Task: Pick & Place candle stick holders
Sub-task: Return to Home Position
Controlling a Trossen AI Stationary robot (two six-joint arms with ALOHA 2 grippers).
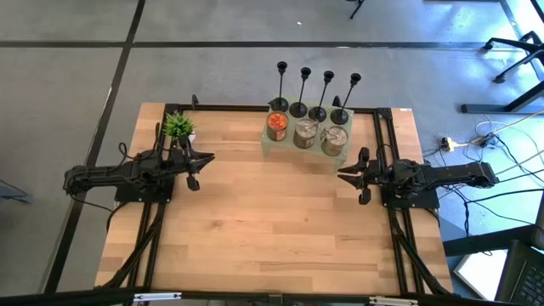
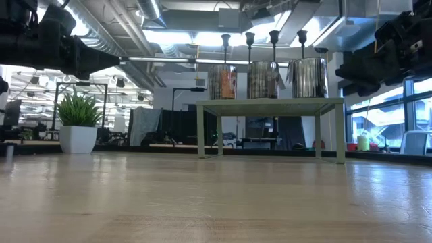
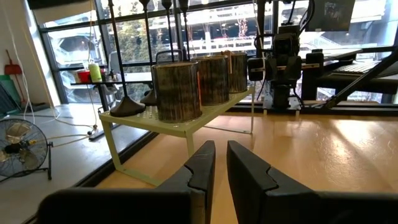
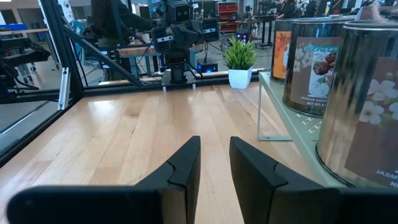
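The four candle stick holders (image 1: 298, 109) stand upright at the back edge of the shelf (image 2: 270, 103), behind the tins (image 1: 306, 133) — the right pincer (image 1: 342, 174), narrowly parted and empty, waits near the shelf's front corner, closer than the left pincer (image 1: 209, 158), even narrower and empty.

Left arm (image 1: 119, 177): stretched level, pointing inward from the left.
Left gripper (image 3: 221, 144): empty, fingers a narrow gap apart.
Right arm (image 1: 442, 176): mirrors it.
Right gripper (image 4: 215, 139): empty, fingers slightly parted.

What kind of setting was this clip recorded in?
Probably a robotics lab in an open office: exposed ceiling ducts, an office-chair base, and a wooden table flanked by the left arm and right arm.
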